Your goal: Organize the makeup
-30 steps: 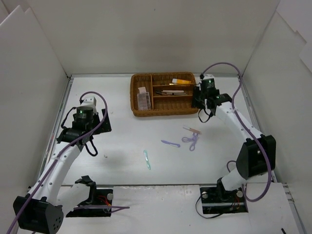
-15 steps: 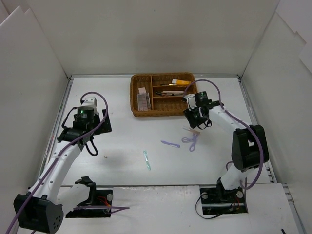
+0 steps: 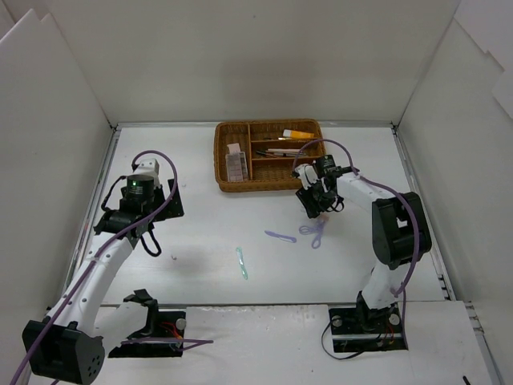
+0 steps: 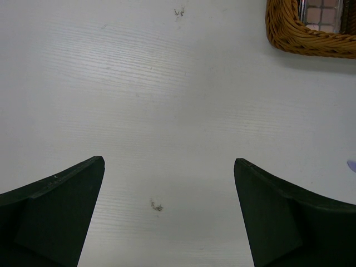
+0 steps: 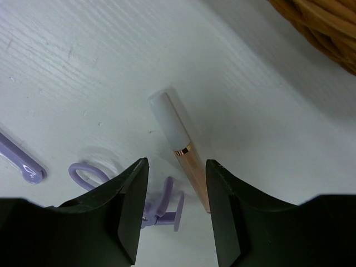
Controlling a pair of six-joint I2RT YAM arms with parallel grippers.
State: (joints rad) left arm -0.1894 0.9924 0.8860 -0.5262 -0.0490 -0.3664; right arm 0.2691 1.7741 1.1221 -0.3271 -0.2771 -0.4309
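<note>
Right gripper [image 5: 177, 167] has swung from the wicker tray's [image 3: 218, 160] right end down-left to the table [image 3: 200, 224] just in front of it. Peach tube [image 5: 179, 146], white cap, lies flat and slanted between its half-open jaws; not clamped, nothing held. Tray wall close behind. Lilac curler [image 5: 161, 208] just beside the tube's lower end; lilac stick [image 5: 19, 160] further left; mint tool [image 3: 241, 262] well apart. Left gripper [image 4: 168, 161] unmoved, spread wide, empty, over bare table.
</note>
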